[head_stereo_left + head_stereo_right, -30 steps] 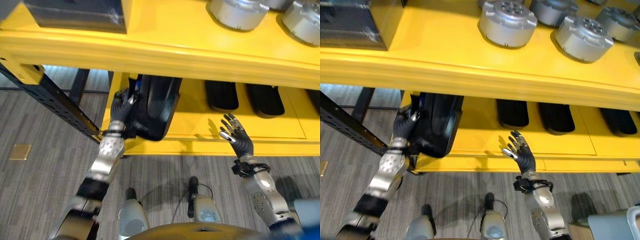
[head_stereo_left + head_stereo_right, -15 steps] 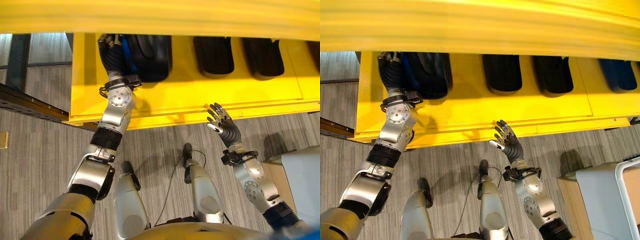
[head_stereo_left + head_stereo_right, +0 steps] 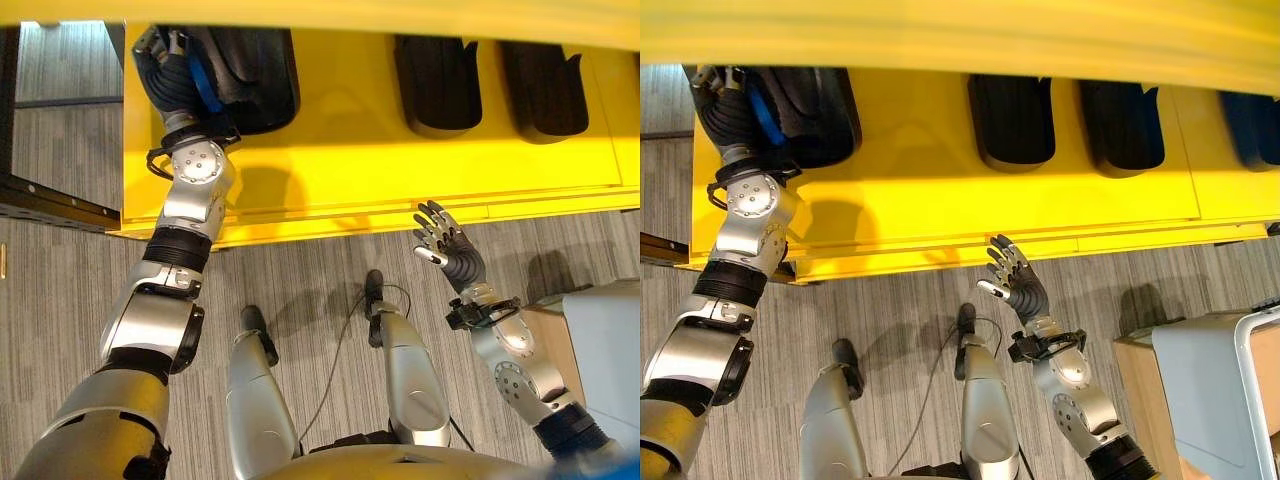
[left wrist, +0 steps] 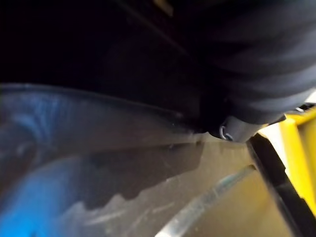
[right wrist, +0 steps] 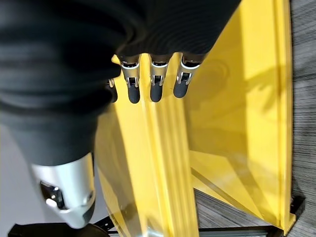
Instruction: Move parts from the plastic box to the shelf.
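Yellow shelf (image 3: 400, 170) holds four black parts. My left hand (image 3: 165, 75) rests against the leftmost black part (image 3: 250, 70) on it, fingers hidden, grip unclear. My right hand (image 3: 448, 250) hovers before the shelf edge, fingers spread, empty.

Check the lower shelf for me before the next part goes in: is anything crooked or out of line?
Nothing stands out. The black parts lie side by side, squarely on the yellow shelf; the left hand is at the leftmost part, and the right hand hangs open over the floor.
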Motion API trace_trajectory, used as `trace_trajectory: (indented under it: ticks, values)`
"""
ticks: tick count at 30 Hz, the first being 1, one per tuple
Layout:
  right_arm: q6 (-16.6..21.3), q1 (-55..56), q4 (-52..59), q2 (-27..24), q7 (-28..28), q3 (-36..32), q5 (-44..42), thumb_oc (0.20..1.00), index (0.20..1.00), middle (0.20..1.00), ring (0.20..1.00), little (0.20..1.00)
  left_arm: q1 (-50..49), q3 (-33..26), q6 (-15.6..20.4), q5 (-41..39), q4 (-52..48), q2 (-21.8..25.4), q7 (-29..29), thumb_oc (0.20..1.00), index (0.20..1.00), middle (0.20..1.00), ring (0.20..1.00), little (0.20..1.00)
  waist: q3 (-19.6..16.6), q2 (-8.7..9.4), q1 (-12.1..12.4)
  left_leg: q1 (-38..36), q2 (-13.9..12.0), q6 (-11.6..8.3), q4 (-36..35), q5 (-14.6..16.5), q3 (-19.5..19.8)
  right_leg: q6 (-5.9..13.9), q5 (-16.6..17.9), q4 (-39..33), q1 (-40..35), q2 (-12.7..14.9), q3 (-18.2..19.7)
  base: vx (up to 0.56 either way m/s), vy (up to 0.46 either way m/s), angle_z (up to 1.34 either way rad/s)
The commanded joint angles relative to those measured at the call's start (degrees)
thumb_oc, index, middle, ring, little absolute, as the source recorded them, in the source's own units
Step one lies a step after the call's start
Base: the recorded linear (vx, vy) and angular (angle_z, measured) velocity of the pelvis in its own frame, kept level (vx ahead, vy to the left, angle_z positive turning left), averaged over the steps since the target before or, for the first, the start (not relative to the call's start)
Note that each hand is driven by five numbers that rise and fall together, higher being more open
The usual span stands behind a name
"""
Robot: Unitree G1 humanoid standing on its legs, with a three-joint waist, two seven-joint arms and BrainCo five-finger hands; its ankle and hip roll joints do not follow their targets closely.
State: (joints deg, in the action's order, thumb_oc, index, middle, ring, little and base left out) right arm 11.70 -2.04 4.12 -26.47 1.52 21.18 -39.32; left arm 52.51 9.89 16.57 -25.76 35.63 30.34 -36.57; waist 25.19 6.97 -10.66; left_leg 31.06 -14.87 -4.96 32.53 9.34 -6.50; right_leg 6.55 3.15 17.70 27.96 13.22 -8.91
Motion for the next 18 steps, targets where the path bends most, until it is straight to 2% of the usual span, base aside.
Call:
trace_trajectory:
  ticks: [1,2,3,4,18]
  values:
    - [2.78,1.84,4.59,-2.37,-1.55,-0.75,-2.03,1.0,1.0,1.0,1.0,1.0,3.9,0.7,1.13,2.51,1.15,3.7,0.83,0.2,0.2,0.2,0.2,0.2,-4.16,-0.49,0.65,2.55,-2.73,-2.38,-1.05,-4.13,1.95,3.65,-2.31,4.39,-1.74,5.92,1.78,0.05,-0.013,0.05]
    - [2.69,2.03,4.49,-2.66,-1.85,-0.69,-1.99,1.0,1.0,1.0,1.0,1.0,3.88,1.18,0.37,3.65,1.96,4.15,1.16,0.2,0.2,0.2,0.2,0.2,-4.16,-0.74,0.79,2.14,-2.97,-2.87,-0.58,-2.58,2.33,4.05,-3.77,5.26,-1.87,5.8,1.95,-0.09,0.004,0.03]
    - [2.71,1.97,4.52,-2.64,-1.86,-0.76,-2.0,1.0,1.0,1.0,1.0,1.0,4.01,1.2,0.39,3.66,1.96,4.16,1.17,0.2,0.2,0.2,0.2,0.2,-4.06,-0.58,0.72,2.85,-2.7,-2.33,-0.87,-4.09,2.12,3.62,-2.47,4.79,-1.29,6.01,1.83,0.05,-0.009,0.03]
    - [2.54,2.01,4.72,-3.12,-2.29,-0.7,-1.98,1.0,1.0,1.0,1.0,1.0,3.86,1.64,-0.31,3.73,2.92,4.01,2.07,0.2,0.2,0.2,0.2,0.2,-3.94,-0.85,0.92,2.6,-2.9,-2.82,-0.05,-2.38,2.47,3.92,-4.17,6.15,-1.19,5.81,2.07,-0.03,0.001,0.04]
    - [2.31,1.37,4.97,-4.04,-2.36,-1.46,-1.54,1.0,1.0,1.0,1.0,1.0,0.39,1.31,-2.5,4.97,2.5,1.39,3.93,0.2,0.2,0.2,0.2,0.2,-4.03,-1.76,1.36,5.57,-2.83,-2.77,1.79,-2.34,3.44,3.12,-6.12,10.42,2.43,5.52,2.54,0.0,0.0,0.02]
